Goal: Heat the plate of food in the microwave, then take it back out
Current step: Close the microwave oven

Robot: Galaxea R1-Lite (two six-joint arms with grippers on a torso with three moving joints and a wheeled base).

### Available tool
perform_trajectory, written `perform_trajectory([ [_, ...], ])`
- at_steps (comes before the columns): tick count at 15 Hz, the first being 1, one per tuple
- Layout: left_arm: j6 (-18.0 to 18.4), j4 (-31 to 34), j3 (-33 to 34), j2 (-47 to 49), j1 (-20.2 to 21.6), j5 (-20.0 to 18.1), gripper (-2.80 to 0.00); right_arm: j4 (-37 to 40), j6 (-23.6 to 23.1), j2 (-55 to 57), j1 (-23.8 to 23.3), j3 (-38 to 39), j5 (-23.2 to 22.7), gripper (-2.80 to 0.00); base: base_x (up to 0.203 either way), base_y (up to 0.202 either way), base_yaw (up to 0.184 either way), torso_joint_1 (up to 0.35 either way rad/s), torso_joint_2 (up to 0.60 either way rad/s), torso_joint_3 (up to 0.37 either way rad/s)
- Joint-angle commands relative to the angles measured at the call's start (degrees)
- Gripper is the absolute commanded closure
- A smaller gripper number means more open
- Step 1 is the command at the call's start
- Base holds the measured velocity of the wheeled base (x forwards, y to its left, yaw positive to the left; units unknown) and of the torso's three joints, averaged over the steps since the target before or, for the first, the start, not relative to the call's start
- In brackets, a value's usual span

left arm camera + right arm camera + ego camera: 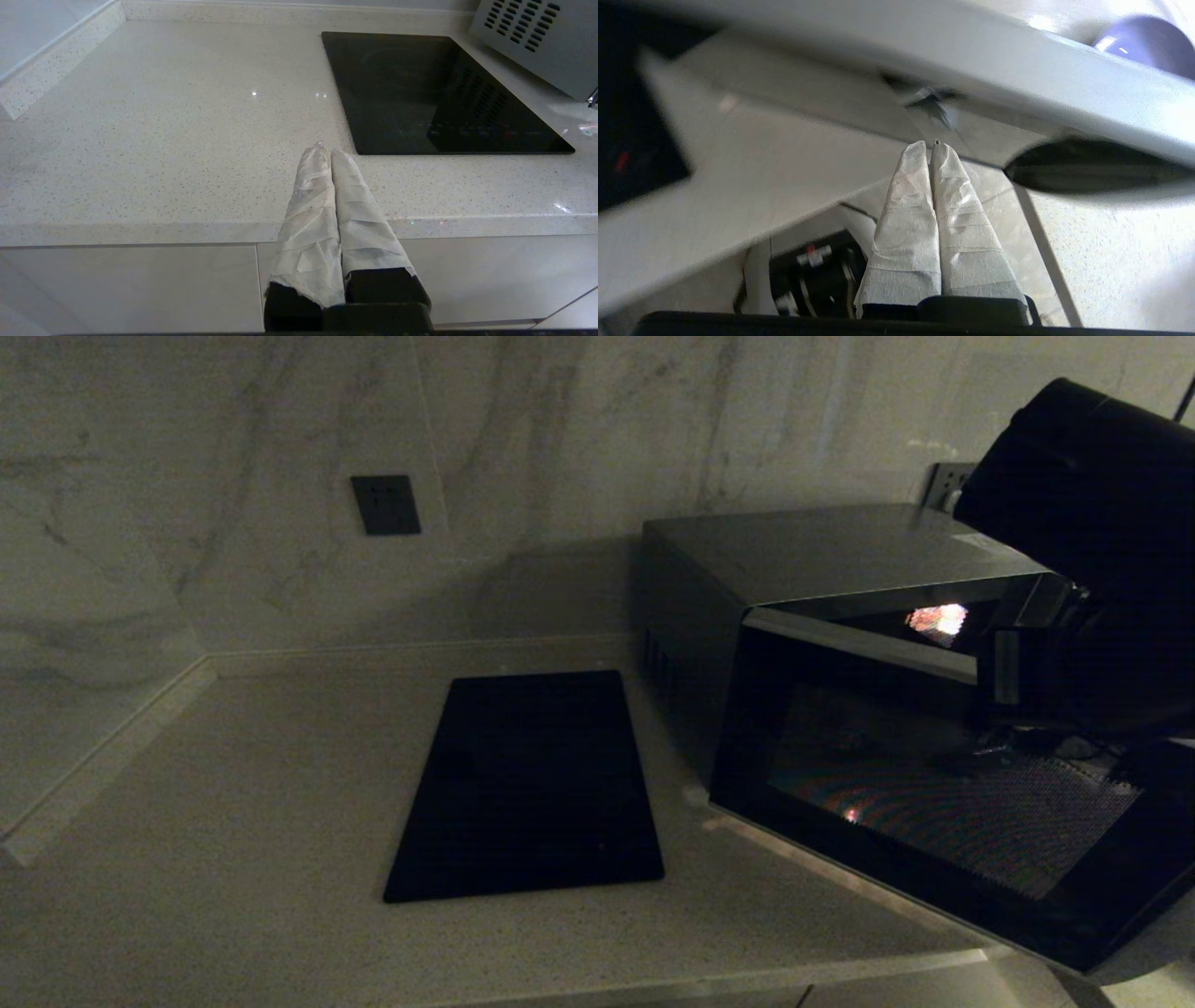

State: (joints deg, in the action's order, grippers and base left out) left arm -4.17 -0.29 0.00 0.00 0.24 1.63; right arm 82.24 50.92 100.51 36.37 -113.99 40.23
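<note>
While the microwave point(896, 728) stands closed on the tabletop point(233, 859), we can see only part of the plate. Our right gripper point(930, 145), pressed shut and empty, is close against its front; we should press squarely. Our left gripper point(325, 150) rests shut, empty.

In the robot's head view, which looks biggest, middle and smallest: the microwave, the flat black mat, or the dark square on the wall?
1. microwave, though it sits nearer the camera
2. black mat
3. dark wall square
</note>
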Motion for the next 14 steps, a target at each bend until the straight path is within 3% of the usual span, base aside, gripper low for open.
perform_trajectory([
  [1,-0.05,-0.06,0.0,0.09,0.02,0.04,0.0,-1.04,0.26,1.65,-7.52,0.0,0.2,0.0,0.0,0.0,0.0,0.0,0.0,0.0],
  [6,-0.05,-0.06,0.0,0.09,0.02,0.04,0.0,-12.11,-1.11,6.47,-21.77,0.0,-0.8,0.0,0.0,0.0,0.0,0.0,0.0,0.0],
  [8,-0.05,-0.06,0.0,0.09,0.02,0.04,0.0,-18.29,-2.91,7.32,-25.22,0.0,-4.42,0.0,0.0,0.0,0.0,0.0,0.0,0.0],
  [10,-0.05,-0.06,0.0,0.09,0.02,0.04,0.0,-24.75,-4.4,7.38,-27.88,0.52,-7.79,0.0,0.0,0.0,0.0,0.0,0.0,0.0],
  [14,-0.05,-0.06,0.0,0.09,0.02,0.04,0.0,-29.34,-5.96,7.39,-29.86,0.62,-14.82,0.0,0.0,0.0,0.0,0.0,0.0,0.0],
])
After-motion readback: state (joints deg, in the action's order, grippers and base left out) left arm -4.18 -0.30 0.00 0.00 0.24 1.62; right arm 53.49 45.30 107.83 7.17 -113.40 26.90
